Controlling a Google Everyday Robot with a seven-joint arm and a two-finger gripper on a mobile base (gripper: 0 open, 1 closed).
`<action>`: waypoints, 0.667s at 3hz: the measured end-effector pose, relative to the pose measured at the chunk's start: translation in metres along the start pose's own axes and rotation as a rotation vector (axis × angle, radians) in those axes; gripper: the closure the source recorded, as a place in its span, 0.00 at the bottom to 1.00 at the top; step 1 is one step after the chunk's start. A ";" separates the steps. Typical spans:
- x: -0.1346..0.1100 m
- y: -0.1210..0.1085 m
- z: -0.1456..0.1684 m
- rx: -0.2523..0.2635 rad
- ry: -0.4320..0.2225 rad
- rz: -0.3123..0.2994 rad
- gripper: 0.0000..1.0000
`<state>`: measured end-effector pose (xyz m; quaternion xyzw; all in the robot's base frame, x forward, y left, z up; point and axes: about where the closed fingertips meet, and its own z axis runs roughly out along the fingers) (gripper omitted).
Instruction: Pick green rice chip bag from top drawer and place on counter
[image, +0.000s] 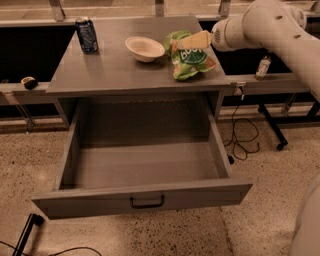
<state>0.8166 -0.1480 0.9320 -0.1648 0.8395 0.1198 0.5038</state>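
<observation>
The green rice chip bag (192, 62) lies on the grey counter (115, 65) near its right edge, next to a bowl. My gripper (186, 42) reaches in from the right on the white arm and sits over the bag's top edge, touching or just above it. The top drawer (145, 197) is pulled fully open below the counter. Its inside shows only bare grey floor, and a small black handle is on its front panel.
A pale bowl (144, 48) stands mid-counter, left of the bag. A blue drink can (87, 35) stands at the counter's back left. A small bottle (262, 67) sits on the ledge to the right. Cables (245, 140) lie on the floor right of the drawer.
</observation>
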 end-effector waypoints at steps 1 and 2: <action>-0.008 -0.013 -0.005 0.038 -0.031 0.114 0.00; -0.042 -0.031 -0.012 0.082 -0.065 0.219 0.00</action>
